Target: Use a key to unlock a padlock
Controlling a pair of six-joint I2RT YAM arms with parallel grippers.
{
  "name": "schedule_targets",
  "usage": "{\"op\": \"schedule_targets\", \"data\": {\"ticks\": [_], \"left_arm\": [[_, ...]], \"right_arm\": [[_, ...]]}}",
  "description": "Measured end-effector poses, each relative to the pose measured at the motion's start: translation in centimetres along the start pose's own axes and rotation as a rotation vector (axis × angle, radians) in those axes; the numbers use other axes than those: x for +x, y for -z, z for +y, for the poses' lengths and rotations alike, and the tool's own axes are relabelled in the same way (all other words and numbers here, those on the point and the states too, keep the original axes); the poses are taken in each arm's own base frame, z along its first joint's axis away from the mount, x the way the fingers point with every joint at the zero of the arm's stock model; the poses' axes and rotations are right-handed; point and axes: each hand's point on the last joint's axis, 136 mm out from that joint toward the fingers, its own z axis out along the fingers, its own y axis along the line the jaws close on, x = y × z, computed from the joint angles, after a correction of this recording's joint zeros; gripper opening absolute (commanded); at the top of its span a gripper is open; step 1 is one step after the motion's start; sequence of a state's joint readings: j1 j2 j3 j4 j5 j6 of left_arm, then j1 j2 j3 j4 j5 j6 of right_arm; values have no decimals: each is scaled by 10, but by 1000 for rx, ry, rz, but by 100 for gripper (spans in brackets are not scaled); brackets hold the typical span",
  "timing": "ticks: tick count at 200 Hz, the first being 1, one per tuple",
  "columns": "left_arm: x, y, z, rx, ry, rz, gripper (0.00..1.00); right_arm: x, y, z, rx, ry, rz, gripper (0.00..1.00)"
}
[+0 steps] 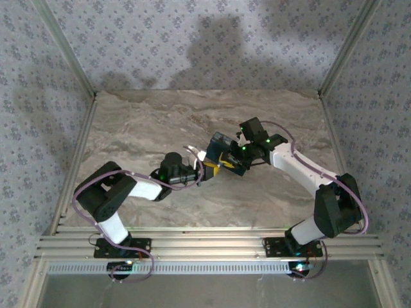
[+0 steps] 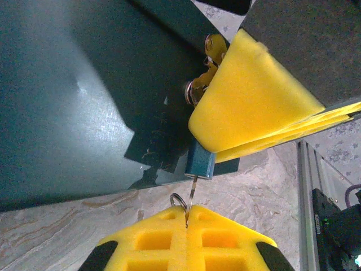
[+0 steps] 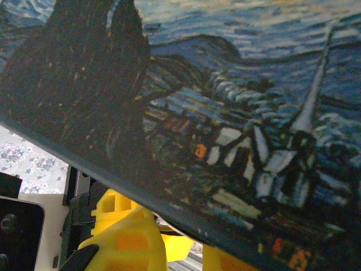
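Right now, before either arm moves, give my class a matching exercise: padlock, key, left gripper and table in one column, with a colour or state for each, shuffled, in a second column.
Column one:
1. padlock
2. key
3. left gripper
4. table

Column two:
A. grey-brown marbled surface
B. yellow pads shut on a thin metal stem
C. thin metal stem held in the yellow pads
D. small plain blue piece just above the yellow pads

Right pairs: 1-D, 2-C, 3-B, 4-A.
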State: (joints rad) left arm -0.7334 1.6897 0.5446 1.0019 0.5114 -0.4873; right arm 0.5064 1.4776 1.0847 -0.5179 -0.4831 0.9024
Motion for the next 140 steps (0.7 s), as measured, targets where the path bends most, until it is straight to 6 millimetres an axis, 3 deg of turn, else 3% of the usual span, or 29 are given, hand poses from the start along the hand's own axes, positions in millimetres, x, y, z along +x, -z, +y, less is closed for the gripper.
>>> {"op": "schedule_targets", "data": {"ticks": [115,140], "left_arm": [[18,-3,6,-6,97,50,0],[32,2,6,-13,112,69,0]], "right_arm": [[7,-16,-11,53,60,-37,0],[16,-24,-13,72,81,-26,21]]}}
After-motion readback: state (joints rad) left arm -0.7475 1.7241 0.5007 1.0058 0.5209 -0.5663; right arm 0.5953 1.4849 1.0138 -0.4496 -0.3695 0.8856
